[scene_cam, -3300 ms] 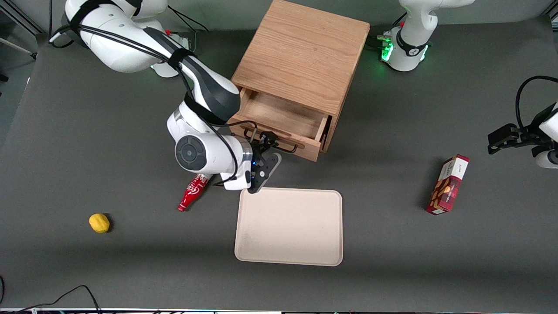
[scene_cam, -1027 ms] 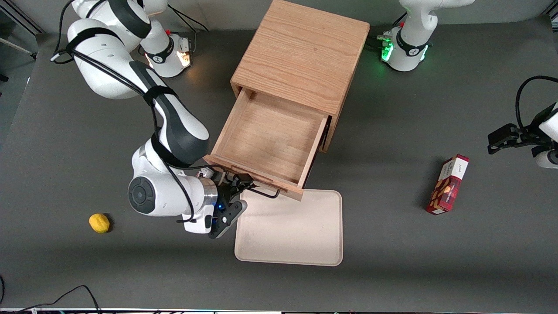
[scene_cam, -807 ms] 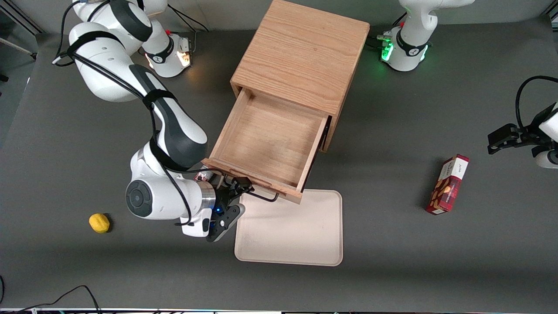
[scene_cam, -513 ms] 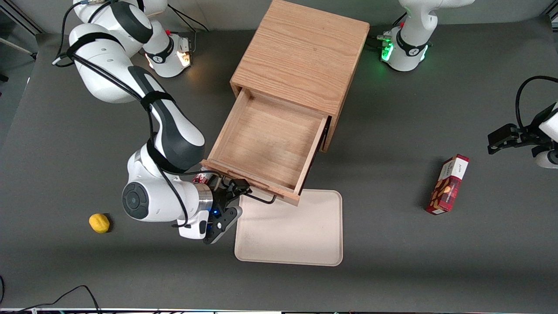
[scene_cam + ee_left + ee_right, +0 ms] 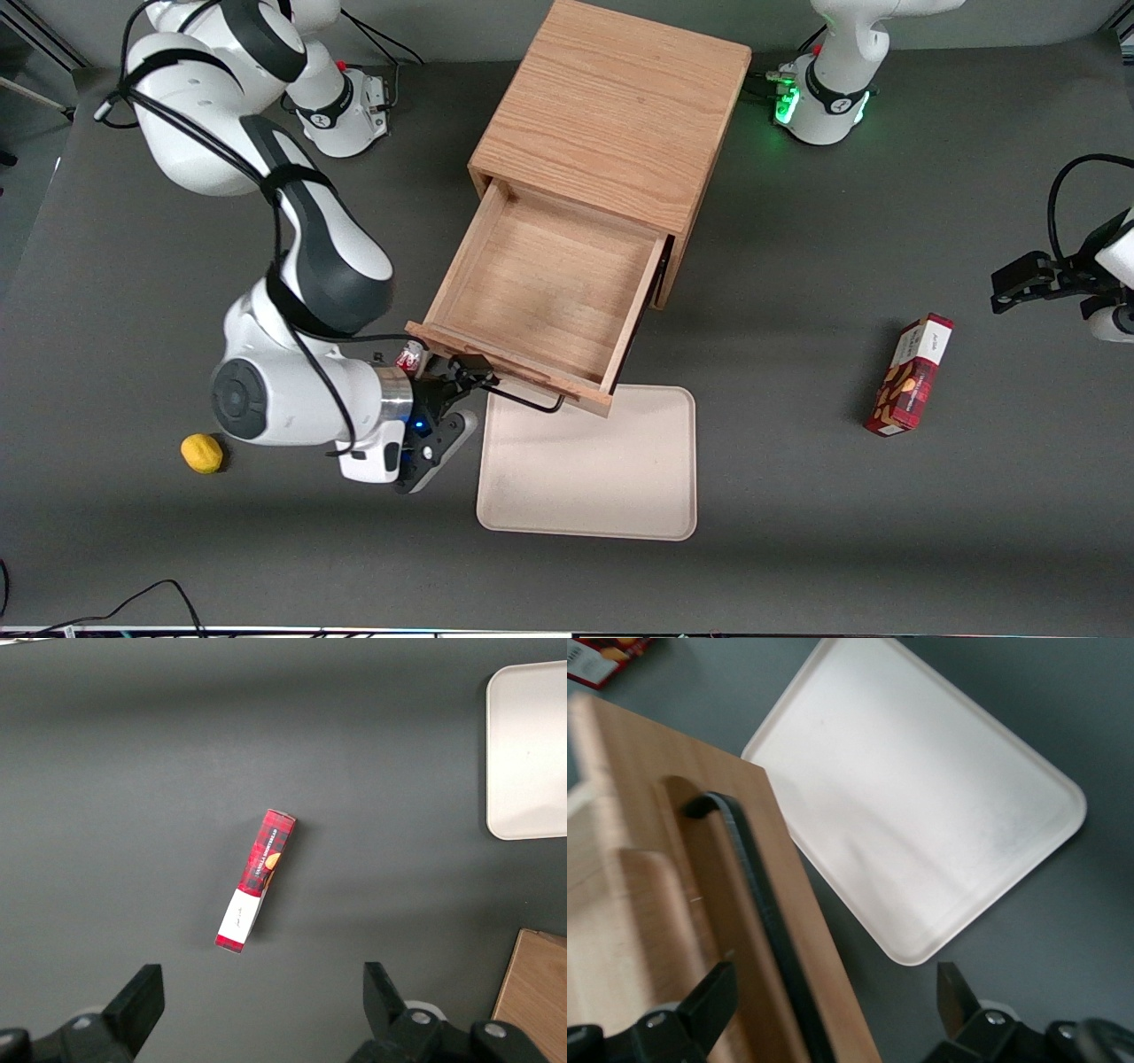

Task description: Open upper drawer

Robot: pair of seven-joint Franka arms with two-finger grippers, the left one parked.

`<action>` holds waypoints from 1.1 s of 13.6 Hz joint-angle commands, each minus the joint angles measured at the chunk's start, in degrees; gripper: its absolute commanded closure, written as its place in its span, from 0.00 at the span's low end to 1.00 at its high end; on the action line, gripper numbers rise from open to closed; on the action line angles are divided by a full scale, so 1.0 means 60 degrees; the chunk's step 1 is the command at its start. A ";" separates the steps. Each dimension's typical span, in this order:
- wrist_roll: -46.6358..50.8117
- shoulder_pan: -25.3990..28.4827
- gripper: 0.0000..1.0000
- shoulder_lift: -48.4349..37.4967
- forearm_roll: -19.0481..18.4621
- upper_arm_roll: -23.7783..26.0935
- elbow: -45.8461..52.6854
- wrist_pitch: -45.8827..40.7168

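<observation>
The upper drawer (image 5: 540, 283) of the light oak cabinet (image 5: 611, 115) stands pulled far out, its inside bare. Its black wire handle (image 5: 523, 400) runs along the drawer front, nearer the front camera. My right gripper (image 5: 467, 372) is open at the end of the handle toward the working arm. In the right wrist view the gripper (image 5: 833, 983) has its fingers spread wide, with the handle (image 5: 757, 904) and the drawer front (image 5: 673, 904) between them; neither finger touches the handle. The bottom drawer is hidden.
A beige tray (image 5: 589, 461) lies on the table just in front of the open drawer, whose front overhangs its edge; it also shows in the right wrist view (image 5: 921, 806). A red bottle (image 5: 409, 357) peeks out by my wrist. A lemon (image 5: 202, 453) and a red snack box (image 5: 911, 375) lie farther off.
The drawer went from partly open to far out. Over the last second my arm has shifted toward the working arm's end, the gripper moving along the handle toward its end.
</observation>
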 commanded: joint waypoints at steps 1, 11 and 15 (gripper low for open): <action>-0.0195 -0.0220 0.00 -0.1239 -0.0242 -0.0071 -0.0187 -0.0289; 0.1574 -0.0411 0.00 -0.4285 -0.1195 -0.2412 -0.1677 -0.2032; 0.2369 -0.0469 0.00 -0.5065 -0.1078 -0.3628 -0.1990 -0.3037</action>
